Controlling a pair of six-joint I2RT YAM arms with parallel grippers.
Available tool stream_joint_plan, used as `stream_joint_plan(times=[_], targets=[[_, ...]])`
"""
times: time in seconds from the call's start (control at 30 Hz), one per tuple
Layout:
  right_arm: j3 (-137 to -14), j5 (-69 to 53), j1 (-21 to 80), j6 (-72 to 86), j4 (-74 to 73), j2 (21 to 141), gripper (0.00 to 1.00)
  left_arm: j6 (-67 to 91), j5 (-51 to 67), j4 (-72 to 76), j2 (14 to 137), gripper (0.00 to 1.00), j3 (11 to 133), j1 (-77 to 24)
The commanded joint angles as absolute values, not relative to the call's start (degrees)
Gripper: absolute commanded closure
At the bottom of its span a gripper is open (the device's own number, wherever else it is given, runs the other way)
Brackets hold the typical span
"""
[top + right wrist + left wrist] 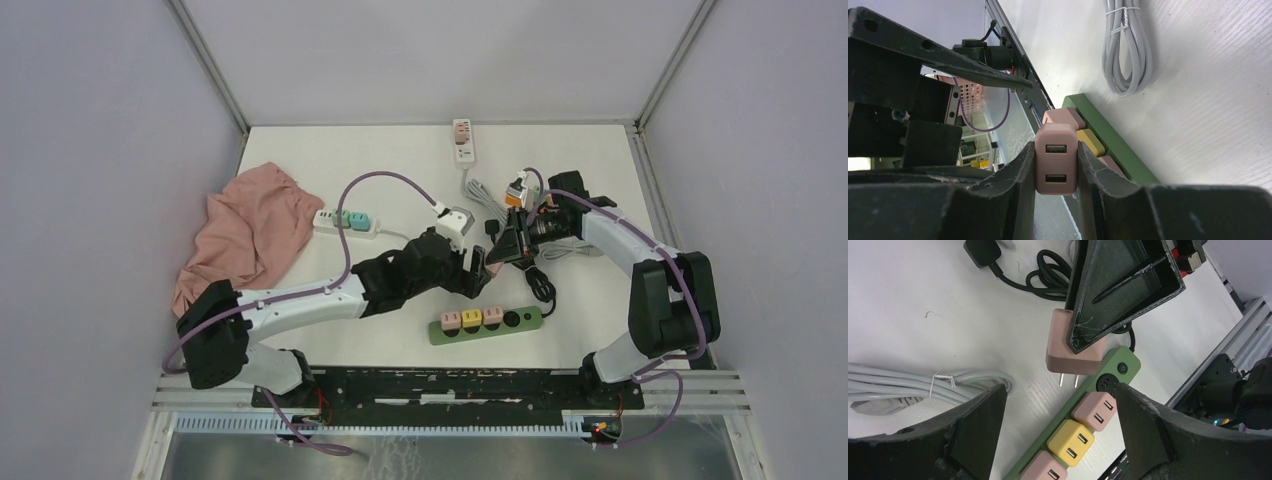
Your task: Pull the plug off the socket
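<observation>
Robot lab cell: blank grey walls (100,150), aluminium-framed white table (400,160).

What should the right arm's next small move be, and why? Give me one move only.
Probably hold the pink plug still for the open left gripper to take. The right end effector is shut on it, and its prongs are fully bared, out of the green power strip, so the pull itself looks done.
</observation>
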State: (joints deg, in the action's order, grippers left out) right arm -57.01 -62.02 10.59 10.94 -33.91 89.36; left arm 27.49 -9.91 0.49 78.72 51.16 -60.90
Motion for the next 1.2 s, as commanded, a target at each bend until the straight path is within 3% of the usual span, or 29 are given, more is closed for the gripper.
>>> stream_joint_plan(times=[0.0, 0.17, 0.37, 0.43, 0.57, 0.67, 0.73, 0.9, 1.17], targets=[[-59.51, -64.43, 10.36, 11.47, -33.15, 89.46, 0.86, 25.96, -14.15, -2.17, 82.57, 0.13, 57.3, -62.11], [-59.52, -64.55, 10.32, 11.35, -33.34, 89.51, 0.86, 25.18, -15.1, -3.21, 87.27, 0.15, 61.65, -63.06], [-59.6, -64.65, 10.32, 11.36, -33.44, 89.47, 0.86, 25.22, -15.5, -6.87, 92.27, 0.29, 66.5, -63.52], [-59.67, -64.7, 10.3, 11.38, -33.49, 89.49, 0.86, 25.14, -15.1, -6.98, 92.72, 0.39, 66.87, -63.5], [-59.7, -64.84, 10.37, 11.37, -33.55, 89.49, 0.84, 24.83, -15.39, -7.19, 92.73, 0.8, 67.05, -63.6], [-59.77, -64.9, 10.3, 10.93, -33.85, 89.49, 0.67, 24.18, -16.1, -7.44, 92.08, 0.91, 66.49, -63.56], [-60.19, -65.01, 10.37, 10.01, -34.56, 89.37, 0.5, 23.72, -17.08, -7.28, 91.27, 0.96, 65.43, -63.55], [-61.78, -64.97, 10.32, 6.49, -37.95, 88.89, 0.31, 23.29, -20.49, -6.04, 87.49, 0.97, 60.6, -63.44], [-63.33, -63.29, 9.9, 1.44, -41.19, 87.84, 0.29, 27.0, -31.05, -4.17, 78.03, 0.97, 48.81, -61.56]])
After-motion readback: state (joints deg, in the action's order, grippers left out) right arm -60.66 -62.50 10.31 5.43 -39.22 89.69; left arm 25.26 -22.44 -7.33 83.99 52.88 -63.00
